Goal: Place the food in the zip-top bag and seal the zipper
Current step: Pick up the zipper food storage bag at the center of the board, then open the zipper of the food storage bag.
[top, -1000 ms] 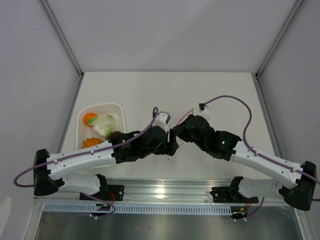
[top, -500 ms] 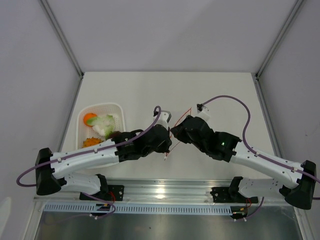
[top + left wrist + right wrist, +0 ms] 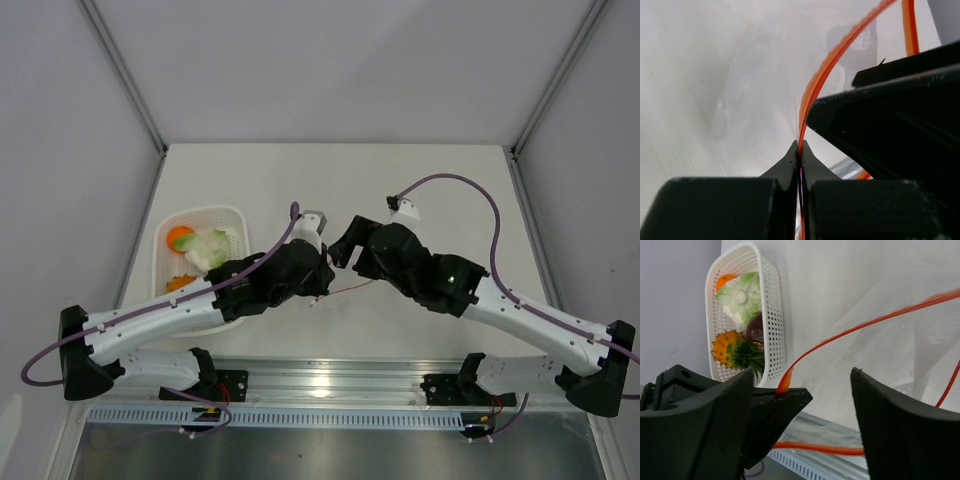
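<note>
The zip-top bag (image 3: 755,90) is a clear pouch hanging in front of my left wrist camera. Its zipper (image 3: 820,80) is a red-orange strip curving up from my left gripper (image 3: 800,147), which is shut on it. My right gripper (image 3: 802,372) stands open just beside it, with nothing between its fingers. In the right wrist view the zipper (image 3: 850,330) rises from the left gripper's black fingertips (image 3: 775,405). The food lies in the basket: pineapple (image 3: 727,347), leafy vegetable (image 3: 740,297), orange fruit (image 3: 725,280) and dark red piece (image 3: 755,330). From above, both grippers (image 3: 318,296) (image 3: 345,250) meet mid-table.
The white mesh basket (image 3: 200,212) stands at the left side of the table, close behind my left forearm. Purple cables loop over both arms (image 3: 460,190). A metal rail (image 3: 330,385) runs along the near edge.
My left gripper has shut on the zipper strip and shifted left. My right gripper has opened and let go of the strip.
</note>
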`<control>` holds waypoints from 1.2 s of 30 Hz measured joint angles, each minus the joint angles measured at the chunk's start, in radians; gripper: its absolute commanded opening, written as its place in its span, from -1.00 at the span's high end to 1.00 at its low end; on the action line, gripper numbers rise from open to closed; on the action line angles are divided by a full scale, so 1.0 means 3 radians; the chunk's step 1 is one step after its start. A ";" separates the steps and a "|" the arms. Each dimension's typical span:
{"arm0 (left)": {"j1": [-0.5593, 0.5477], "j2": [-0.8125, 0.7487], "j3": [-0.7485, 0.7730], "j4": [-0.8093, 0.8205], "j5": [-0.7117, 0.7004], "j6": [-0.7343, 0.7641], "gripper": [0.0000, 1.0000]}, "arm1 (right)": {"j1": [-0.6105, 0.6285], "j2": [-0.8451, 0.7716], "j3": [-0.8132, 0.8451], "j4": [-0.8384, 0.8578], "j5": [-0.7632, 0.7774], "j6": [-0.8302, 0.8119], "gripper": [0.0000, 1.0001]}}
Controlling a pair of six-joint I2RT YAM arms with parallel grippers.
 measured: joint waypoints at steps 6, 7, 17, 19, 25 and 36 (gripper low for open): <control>0.0107 -0.0141 0.0000 -0.0004 0.0045 0.0024 0.99 | -0.0181 -0.0086 0.0113 -0.0303 -0.0069 -0.0243 -0.99; 0.0116 -0.0141 0.0000 -0.0005 0.0047 0.0027 0.99 | -0.0221 -0.0127 0.0113 -0.0346 -0.0081 -0.0256 -0.99; 0.0135 -0.0109 0.0000 0.0046 0.0075 0.0023 0.99 | -0.0666 -0.0454 0.0385 -0.0753 -0.0497 -0.0334 -0.99; 0.0135 -0.0080 0.0000 0.0092 0.0083 0.0019 0.99 | -0.0665 -0.0454 0.0385 -0.0871 -0.0478 -0.0294 -0.99; 0.0135 -0.0037 -0.0005 0.0253 0.0144 0.0014 0.99 | -0.0881 -0.0399 0.0366 -0.1216 -0.0601 -0.0042 -0.99; 0.0135 0.0039 -0.0011 0.0544 0.0173 0.0008 0.99 | -0.1211 -0.0460 0.0248 -0.1091 -0.1369 -0.0249 -0.99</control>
